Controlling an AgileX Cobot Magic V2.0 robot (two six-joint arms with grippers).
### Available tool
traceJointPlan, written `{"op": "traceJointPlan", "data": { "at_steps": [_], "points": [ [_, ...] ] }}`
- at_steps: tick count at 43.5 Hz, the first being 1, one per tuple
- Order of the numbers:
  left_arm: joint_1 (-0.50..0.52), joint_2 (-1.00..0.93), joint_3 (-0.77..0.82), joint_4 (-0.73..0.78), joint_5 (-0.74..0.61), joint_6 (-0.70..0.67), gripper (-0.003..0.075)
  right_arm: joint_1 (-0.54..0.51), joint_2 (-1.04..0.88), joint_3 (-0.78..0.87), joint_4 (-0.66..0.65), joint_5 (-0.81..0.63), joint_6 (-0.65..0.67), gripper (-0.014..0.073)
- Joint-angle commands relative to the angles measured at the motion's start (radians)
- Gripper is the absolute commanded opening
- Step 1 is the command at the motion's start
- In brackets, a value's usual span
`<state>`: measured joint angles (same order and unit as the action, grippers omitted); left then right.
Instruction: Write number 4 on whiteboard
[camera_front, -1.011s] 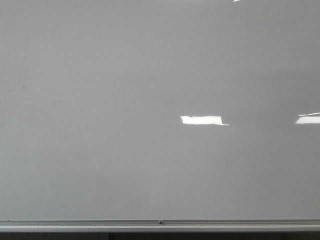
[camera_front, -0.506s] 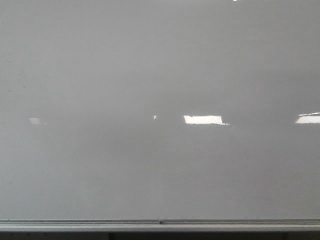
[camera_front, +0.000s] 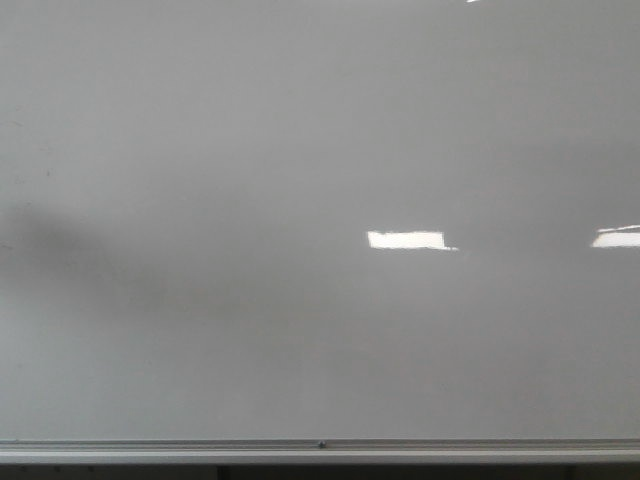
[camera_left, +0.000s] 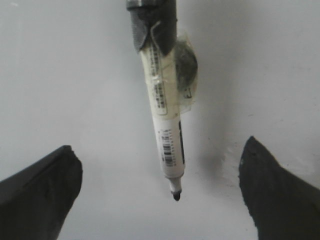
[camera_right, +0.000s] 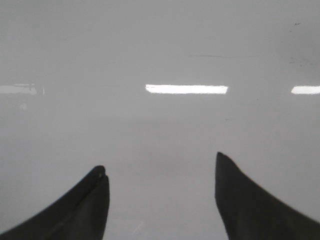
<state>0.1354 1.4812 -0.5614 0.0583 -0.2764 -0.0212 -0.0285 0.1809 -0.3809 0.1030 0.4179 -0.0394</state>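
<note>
I see whiteboard (camera_front: 300, 150) unmarked. Left fingers (camera_left: 40, 192) spread wide, marker (camera_left: 162, 115) taped between, tip near board. Right fingers (camera_right: 85, 205) apart, empty.

Both grippers' fingers (camera_left: 35, 190) (camera_right: 250, 200) taper (matte black).

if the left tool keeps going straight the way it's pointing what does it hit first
Probably the whiteboard, and the marker taped ahead of the left tool would likely touch first, tip leading. How far off the board is, I can't tell.

Bare whiteboard (camera_front: 320, 150), only the marker (camera_left: 166, 140) between left pincer (camera_left: 160, 195) tips.
</note>
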Motion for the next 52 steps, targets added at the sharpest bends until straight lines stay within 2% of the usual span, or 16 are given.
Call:
{"op": "traceJointPlan", "data": {
  "at_steps": [1,15,19,25,34,39,44,52],
  "points": [
    [-0.006,0.025,-0.028,0.000,-0.148,0.000,0.0572,-0.004,0.018,-0.033,-0.006,-0.074,-0.004,0.0485],
    [-0.006,0.122,-0.067,0.000,-0.200,0.000,0.0486,-0.004,0.018,-0.033,-0.006,-0.069,-0.004,0.0485],
    [-0.006,0.136,-0.073,0.000,-0.200,0.000,0.0435,-0.004,0.018,-0.033,-0.006,-0.069,-0.004,0.0485],
    [-0.006,0.142,-0.073,0.000,-0.200,0.000,0.0296,-0.004,0.018,-0.033,-0.006,-0.069,-0.004,0.0485],
    [-0.008,0.130,-0.073,0.002,-0.195,0.000,-0.0021,-0.004,0.018,-0.033,-0.006,-0.069,-0.004,0.0485],
    [-0.022,0.098,-0.073,0.015,-0.161,0.000,-0.0020,-0.004,0.018,-0.033,-0.006,-0.068,-0.004,0.0485],
    [-0.069,0.030,-0.088,0.094,-0.034,0.000,-0.0020,-0.004,0.018,-0.033,-0.006,-0.068,-0.004,0.0485],
    [-0.232,-0.070,-0.195,0.200,0.390,0.010,-0.0020,-0.004,0.018,-0.033,-0.006,-0.063,-0.004,0.0485]
  ]
}}
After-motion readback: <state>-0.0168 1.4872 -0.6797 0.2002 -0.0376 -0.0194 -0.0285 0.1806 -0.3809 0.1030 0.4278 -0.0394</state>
